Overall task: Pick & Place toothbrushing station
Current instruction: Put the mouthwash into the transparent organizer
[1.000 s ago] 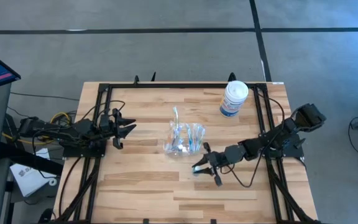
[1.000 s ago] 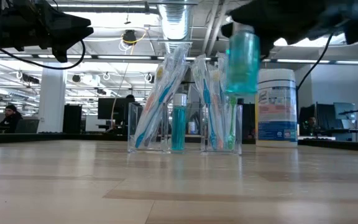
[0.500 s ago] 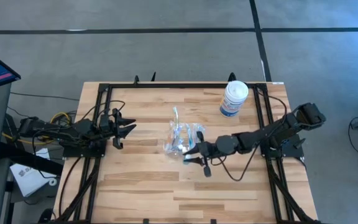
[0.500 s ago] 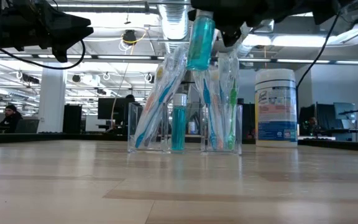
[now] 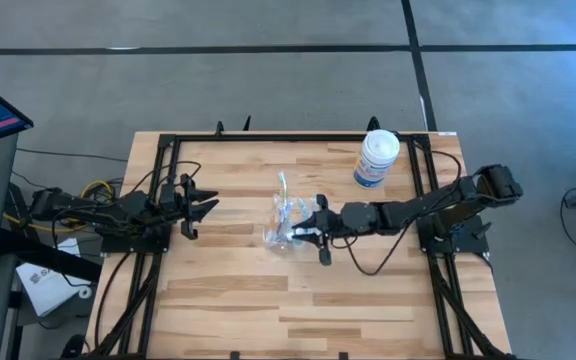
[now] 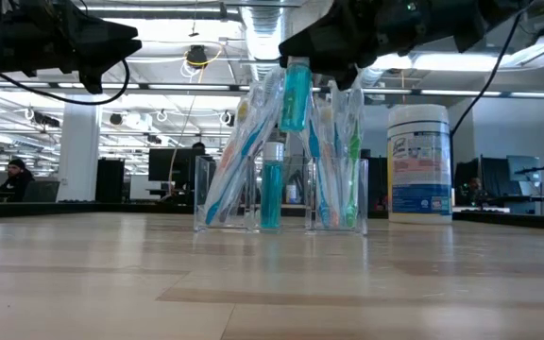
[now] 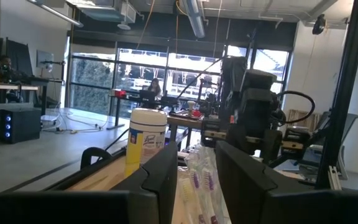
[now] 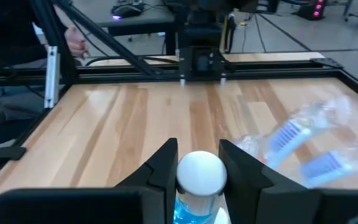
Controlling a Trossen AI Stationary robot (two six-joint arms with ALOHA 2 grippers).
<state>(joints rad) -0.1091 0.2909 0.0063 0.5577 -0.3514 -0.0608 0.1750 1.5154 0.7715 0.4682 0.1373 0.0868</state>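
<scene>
The toothbrushing station stands mid-table as two clear cups holding wrapped white-and-blue toothbrushes. A blue tube stands between the cups. My right gripper hangs at the station's right side, shut on a second small blue tube, which is held above the gap between the cups. My left gripper waits open at the table's left, with nothing between its fingers. My right gripper pinches the tube at its top, just under the round white cap, between its two fingers. The fingers come nearly level from the table's right and lie across the tube. The tube hangs upright below them, clear of the table and above the cups' rims.
A large white tub with a blue label stands at the far right of the table. Black frame rails run along the left, far and right edges. Bare wood lies on the near side of the station.
My right gripper has carried the tube toward the table's far edge and left, from the near right of the station to right beside it, rising a little. The tube tilted on the way and now hangs upright over the cups. The grip stayed shut.
</scene>
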